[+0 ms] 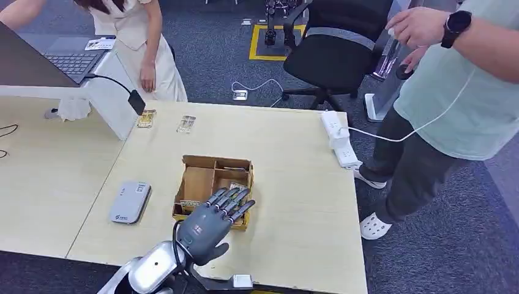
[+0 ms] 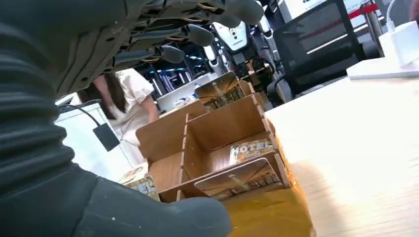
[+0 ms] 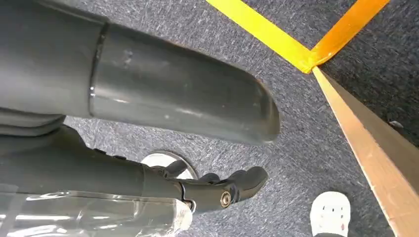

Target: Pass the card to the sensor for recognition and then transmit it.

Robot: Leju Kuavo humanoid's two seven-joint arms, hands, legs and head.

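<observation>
Glossy printed cards lie in the compartments of the cardboard box near the table's middle, one flat marked HOTEL, another leaning at the front wall. Judging by looks: thin, light, stiff, slick, so pinch an exposed edge rather than the face. Left hand hovers over the box, fingers spread, holding nothing. Right hand hangs over the floor, fingers slightly curled, empty. Grey reader sits left of the box, apart.
</observation>
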